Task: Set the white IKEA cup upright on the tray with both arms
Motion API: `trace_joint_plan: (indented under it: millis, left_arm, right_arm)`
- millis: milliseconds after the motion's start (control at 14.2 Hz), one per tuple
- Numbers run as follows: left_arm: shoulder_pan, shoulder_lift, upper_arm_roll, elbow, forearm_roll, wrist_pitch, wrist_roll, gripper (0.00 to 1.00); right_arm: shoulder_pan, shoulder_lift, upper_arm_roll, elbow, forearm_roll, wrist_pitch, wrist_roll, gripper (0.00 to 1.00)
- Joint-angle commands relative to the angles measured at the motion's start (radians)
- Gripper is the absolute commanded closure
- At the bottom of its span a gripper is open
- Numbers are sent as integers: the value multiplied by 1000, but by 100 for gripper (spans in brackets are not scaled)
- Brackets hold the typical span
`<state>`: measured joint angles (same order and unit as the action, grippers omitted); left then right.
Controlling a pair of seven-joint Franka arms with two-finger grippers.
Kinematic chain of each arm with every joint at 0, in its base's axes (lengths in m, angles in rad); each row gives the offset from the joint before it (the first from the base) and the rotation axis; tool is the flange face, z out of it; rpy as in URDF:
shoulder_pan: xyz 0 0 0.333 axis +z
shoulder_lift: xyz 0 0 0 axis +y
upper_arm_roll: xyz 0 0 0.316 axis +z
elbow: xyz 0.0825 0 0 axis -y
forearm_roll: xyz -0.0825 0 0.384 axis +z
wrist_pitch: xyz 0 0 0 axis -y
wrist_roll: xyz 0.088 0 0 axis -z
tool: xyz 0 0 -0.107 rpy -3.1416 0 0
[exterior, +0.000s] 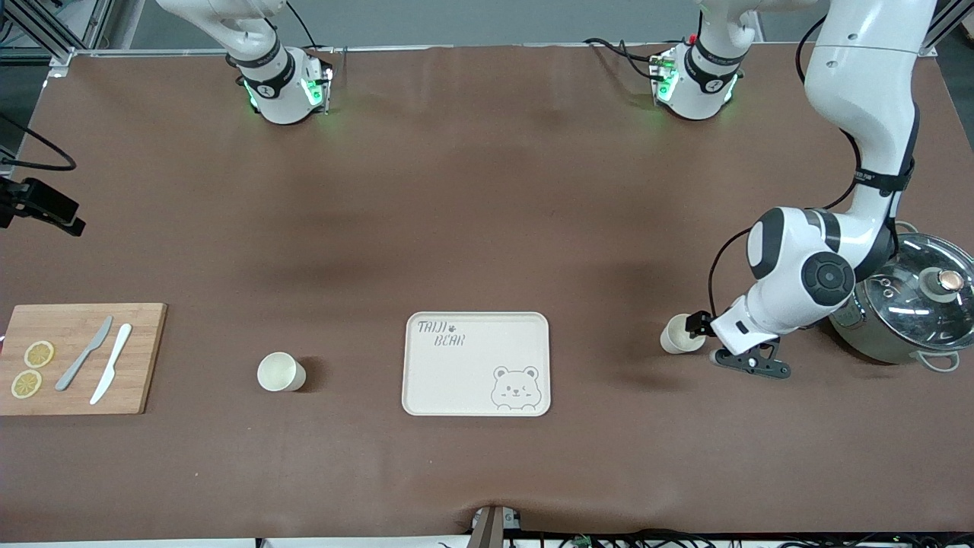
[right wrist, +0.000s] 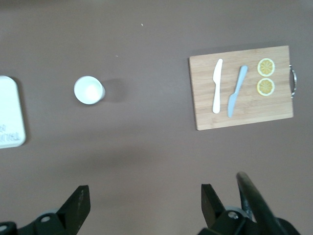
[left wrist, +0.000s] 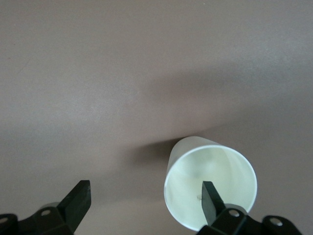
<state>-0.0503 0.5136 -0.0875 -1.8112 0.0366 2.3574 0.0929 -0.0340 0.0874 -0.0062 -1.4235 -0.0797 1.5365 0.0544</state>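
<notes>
Two white cups stand on the brown table, one on each side of the cream bear tray. The cup toward the left arm's end appears upright, its mouth open to the left wrist view. My left gripper is open at this cup: one finger hangs over its mouth, the other is outside, and one wall is between them. The second cup stands free toward the right arm's end. My right gripper is open, high over the table and holding nothing; the front view shows it too.
A steel pot with a glass lid sits close beside the left arm's elbow. A wooden cutting board with two knives and two lemon slices lies at the right arm's end. My black right gripper juts in there.
</notes>
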Motion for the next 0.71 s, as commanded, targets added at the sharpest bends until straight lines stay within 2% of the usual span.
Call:
trace_joint_plan:
  millis: [0,212,353,495,636]
  left_arm:
    - [3,-38,-3,-60,25,43,-4,0]
    - [3,-29,-3,-89,25,104,-5,0]
    - [1,-15,-3,-92,25,128,-5,0]
    - [-2,0,-3,-92,25,143,-4,0]
    - [-6,6,-3,-89,25,152,-2,0]
  right_arm:
    - [0,61,2,6,-57,-35,-27,0]
    - [-32,100,-1,5,-22,-26,-21,0]
    - [-63,135,-6,8,46,-7,-18,0]
    - [-63,155,-6,-14,52,138,-8,0]
    - [-61,196,-5,-34,113,194,2,0]
